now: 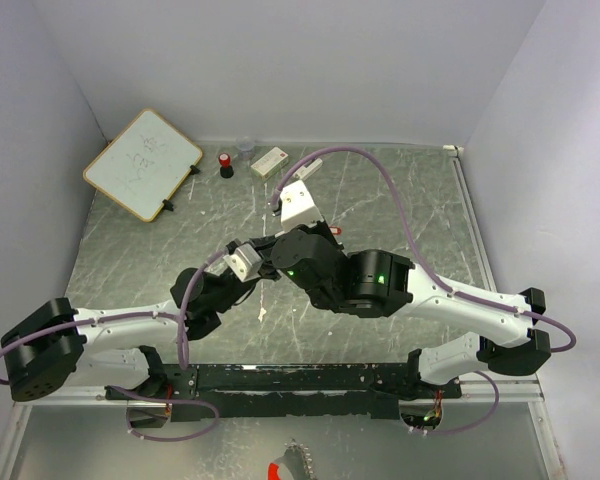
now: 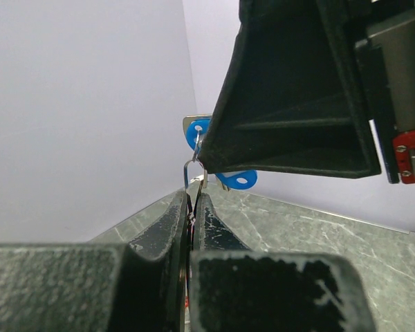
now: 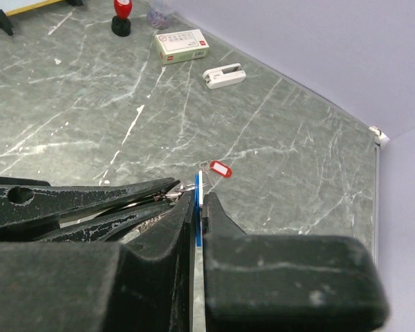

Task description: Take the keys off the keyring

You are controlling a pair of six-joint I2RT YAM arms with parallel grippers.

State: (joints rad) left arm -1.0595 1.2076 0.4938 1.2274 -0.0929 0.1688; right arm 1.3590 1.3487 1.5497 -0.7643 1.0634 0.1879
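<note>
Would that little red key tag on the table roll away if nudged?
Probably not: the red key tag lies flat, so it should slide rather than roll. It looks tiny, so likely very light and easily flicked away.

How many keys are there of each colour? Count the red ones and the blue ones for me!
Red keys: 0, the red thing lying on the table is a key tag.
Blue keys: 1, the blue key pinched between the fingers of the right gripper.
Total: 1 key.
</note>
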